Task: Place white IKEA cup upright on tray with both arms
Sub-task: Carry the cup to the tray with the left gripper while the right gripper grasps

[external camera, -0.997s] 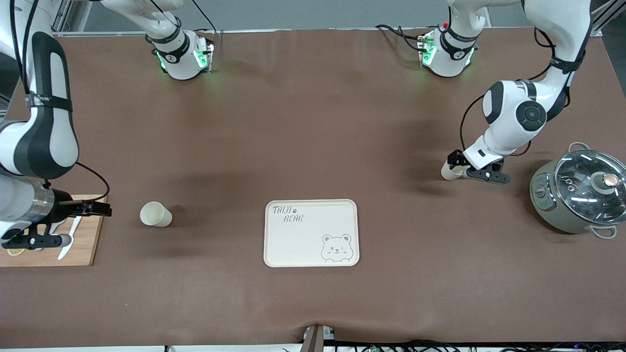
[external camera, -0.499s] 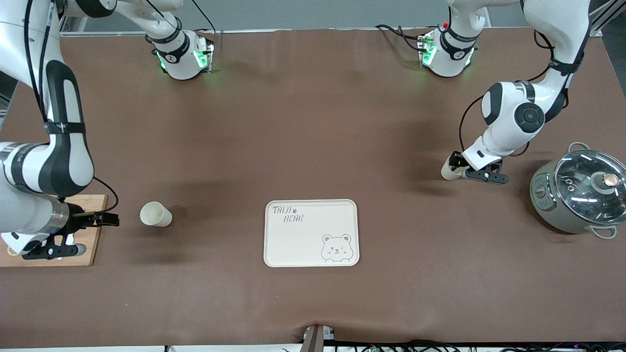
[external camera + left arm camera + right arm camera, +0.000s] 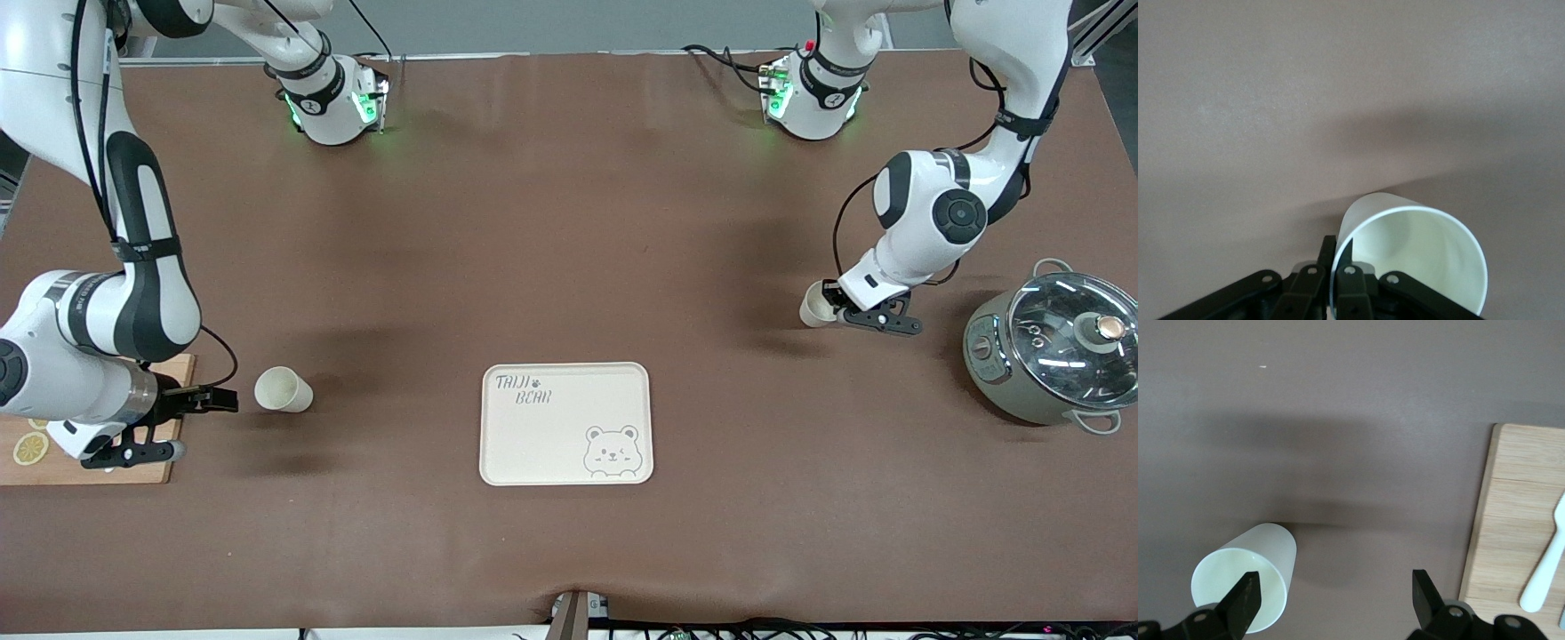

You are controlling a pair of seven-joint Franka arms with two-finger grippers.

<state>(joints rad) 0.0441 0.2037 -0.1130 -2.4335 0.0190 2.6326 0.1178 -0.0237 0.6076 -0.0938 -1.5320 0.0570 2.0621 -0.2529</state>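
Front view shows two white cups on the brown table; one cup [image 3: 283, 389] lies on its side toward the right arm's end, near the board [image 3: 89, 462], well apart from the tray [image 3: 566, 424]; the second cup [image 3: 814, 305] is toward the left arm's end, near the pot [image 3: 1053, 348], and farther from the camera than the tray. Left gripper [image 3: 840, 307] is clenched on this second cup at its rim; right gripper [image 3: 209, 402] is still well above the table, to the left of the first cup, with jaws spread and nothing between them. Tray is bare, so I judge no cup is placed yet.

Left wrist view: the cup [image 3: 1411, 257] lies tilted with its mouth open to the camera; the left gripper [image 3: 1335, 283] pinches its wall at the rim, one finger inside and one outside.

Right wrist view: the fingers [image 3: 1245, 600] stand wide apart; the lying cup [image 3: 1245, 583] is close to one finger, its mouth turned to the camera; the board [image 3: 1518, 540] with a white utensil [image 3: 1546, 570] is at the edge.

I judge the cup is light, stiff plastic with smooth walls, so it may slip or roll; a hold on the rim wall, or across the body, seems best; it must be turned upright before the tray.
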